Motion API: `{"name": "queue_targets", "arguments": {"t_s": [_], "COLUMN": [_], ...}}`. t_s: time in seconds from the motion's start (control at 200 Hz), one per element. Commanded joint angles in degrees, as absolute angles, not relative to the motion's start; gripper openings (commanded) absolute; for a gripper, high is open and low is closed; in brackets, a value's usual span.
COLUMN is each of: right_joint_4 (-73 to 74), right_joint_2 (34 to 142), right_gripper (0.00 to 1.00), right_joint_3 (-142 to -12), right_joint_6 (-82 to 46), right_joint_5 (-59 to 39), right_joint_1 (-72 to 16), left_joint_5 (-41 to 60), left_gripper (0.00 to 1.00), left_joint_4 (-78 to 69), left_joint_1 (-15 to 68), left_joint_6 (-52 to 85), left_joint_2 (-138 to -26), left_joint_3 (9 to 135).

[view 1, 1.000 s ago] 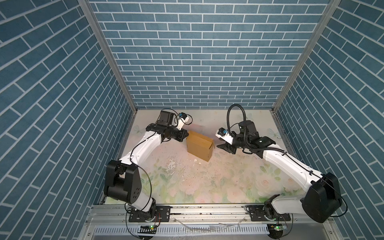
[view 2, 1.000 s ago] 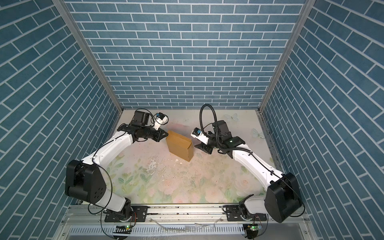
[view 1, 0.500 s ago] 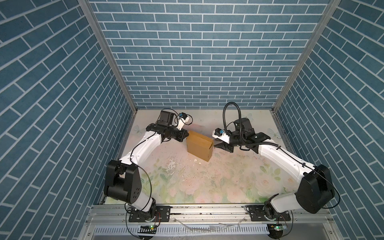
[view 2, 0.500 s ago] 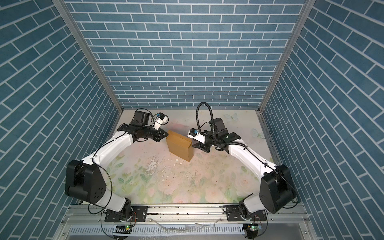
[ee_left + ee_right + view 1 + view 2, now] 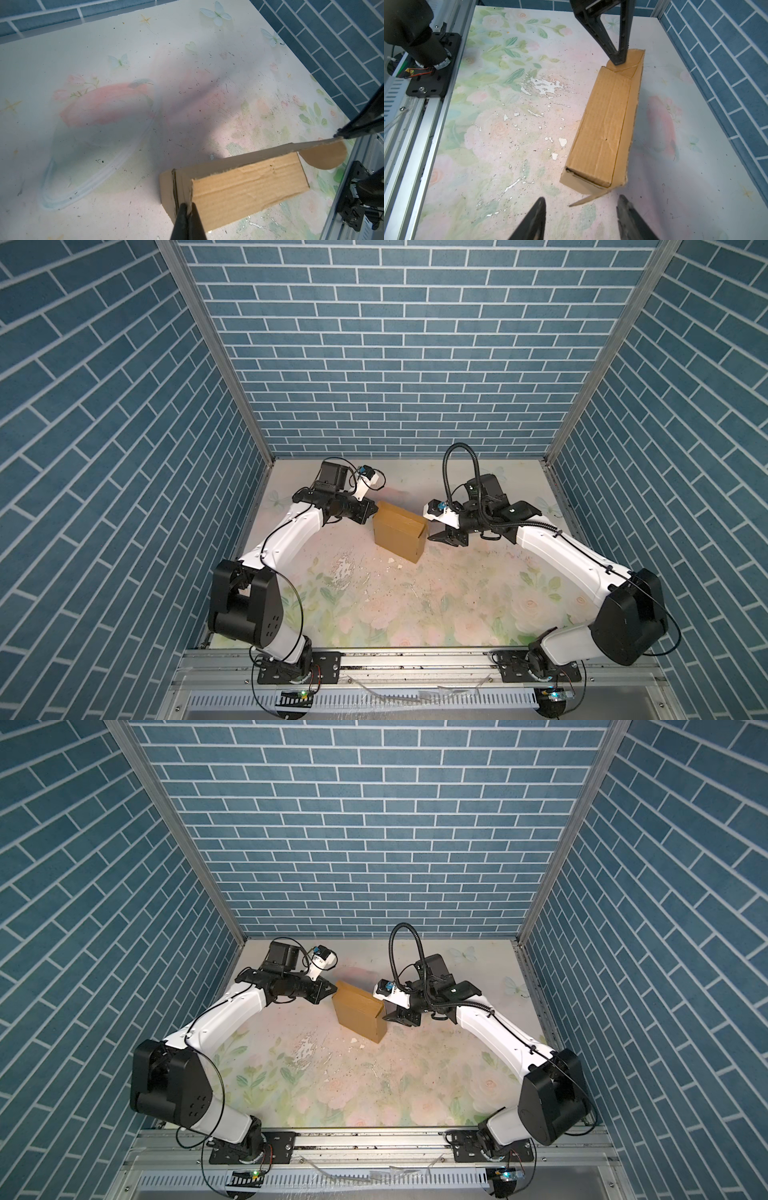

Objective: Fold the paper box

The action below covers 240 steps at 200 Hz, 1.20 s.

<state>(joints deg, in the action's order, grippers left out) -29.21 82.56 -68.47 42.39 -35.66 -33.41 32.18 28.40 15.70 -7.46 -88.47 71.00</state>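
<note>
Cardboard lip pinched tight: the left jaws are pressed together on a thin edge at their end of the box (image 5: 249,187), a shallow hold at one corner. At the opposite end the right jaws stand spread and hold nothing. A loose tab (image 5: 588,200) pokes into the gap between them, apparently clear of both sides. Between the two sets of jaws the box rests on the tabletop (image 5: 415,614). It is mostly closed up, though a long panel (image 5: 633,108) along one side still stands proud instead of lying flush.

Trouble would likely start with the tab. If the right jaws close off-centre or drive forward, its tip could buckle, or slide outside the wall rather than tucking in, and the board would crease in the wrong place. A push from the right would also load the left pinch. A hold that shallow could slip off or tear the corner. The light box could then skid or pivot across the tabletop, out from between the jaws. A pull the other way might spring the proud panel open and undo folds that look finished.
</note>
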Motion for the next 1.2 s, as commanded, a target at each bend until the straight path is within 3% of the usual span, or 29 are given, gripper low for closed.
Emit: {"name": "queue_targets", "arguments": {"t_s": [0.0, 0.19, 1.195], "right_joint_4": [-37.23, -33.71, -26.37], "right_joint_2": [80.96, 84.97, 90.44], "right_gripper": [0.58, 0.52, 0.39], "right_joint_3": [-70.65, -71.09, -75.48], "right_joint_6": [47.74, 52.32, 49.54], "right_joint_5": [-35.62, -26.13, -30.94], "right_joint_1": [-33.23, -33.22, -35.74], "left_joint_5": [32.15, 32.24, 34.22], "left_gripper": [0.02, 0.01, 0.01], "left_joint_4": [32.06, 31.79, 31.88], "left_joint_1": [16.61, 16.61, 16.80], "left_joint_6": [-8.20, -8.19, -8.70], "left_joint_2": [-88.57, -88.24, -88.85], "left_joint_3": [69.56, 69.08, 69.84]}}
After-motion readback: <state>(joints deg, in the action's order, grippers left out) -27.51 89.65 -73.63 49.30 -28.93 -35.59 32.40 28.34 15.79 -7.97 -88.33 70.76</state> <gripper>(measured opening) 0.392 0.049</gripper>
